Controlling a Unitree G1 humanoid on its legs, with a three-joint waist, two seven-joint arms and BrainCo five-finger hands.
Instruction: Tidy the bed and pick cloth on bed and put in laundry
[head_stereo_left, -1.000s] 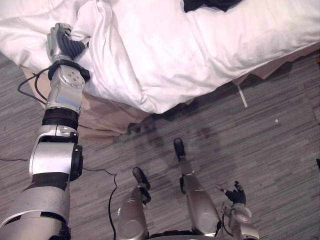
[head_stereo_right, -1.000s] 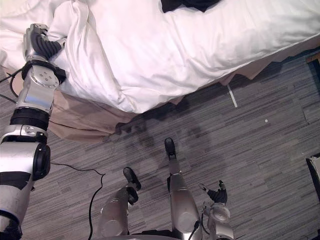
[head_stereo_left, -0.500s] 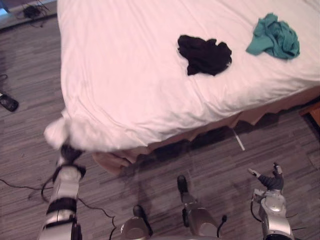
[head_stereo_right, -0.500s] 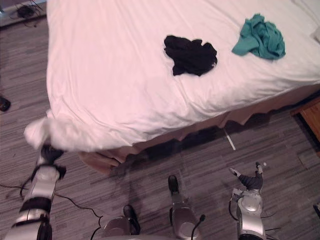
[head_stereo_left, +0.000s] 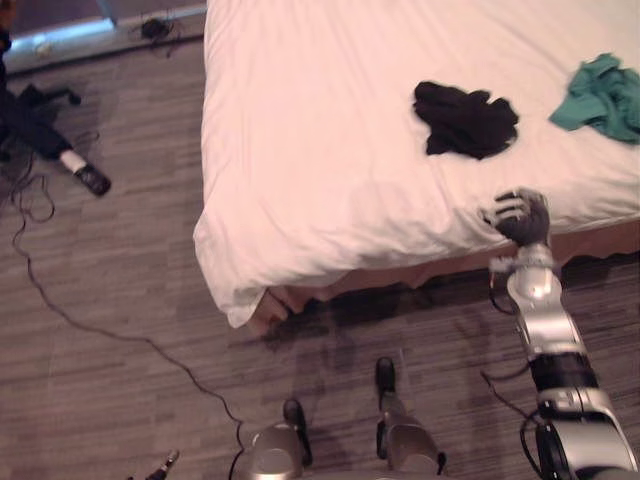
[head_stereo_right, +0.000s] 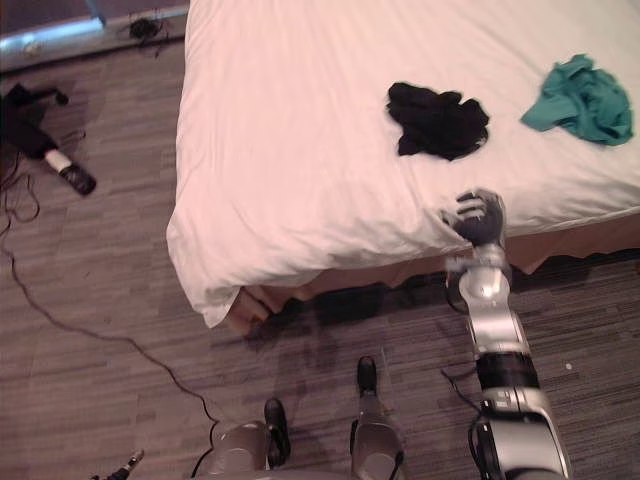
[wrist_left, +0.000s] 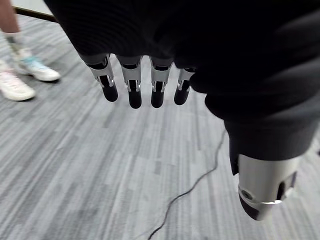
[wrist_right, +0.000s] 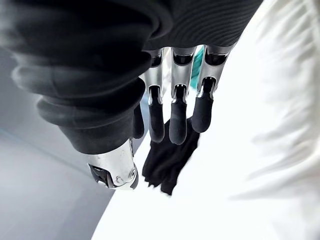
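In the left eye view the bed (head_stereo_left: 300, 150) is spread flat with a white duvet (head_stereo_left: 330, 230), one corner hanging off the near left corner toward the floor (head_stereo_left: 120, 330). The black cloth (head_stereo_left: 465, 118) lies bunched close to the bed's near edge, and the teal cloth (head_stereo_left: 600, 95) is at the right edge, well apart from it. The right hand (head_stereo_left: 520, 215) sits at the near edge, just short of the black cloth and not touching it.

The right eye view gives the same layout. The arm reaches up from the floor side, so the hand has to travel further in over the duvet.

In the left wrist view the left hand (wrist_left: 145, 75) hangs over bare floor, fingers straight and empty. A person's shoes (wrist_left: 22, 75) stand off to one side.

In the right wrist view the right hand's fingers hang loose and hold nothing, with the black cloth beyond their tips and a sliver of teal between them.

The step in hand looks like the reach for the black cloth. To do it well, the hand should come down on the thick middle of the heap and close on the cloth alone. Snagging the duvet beneath would drag the smoothed bed out of shape.
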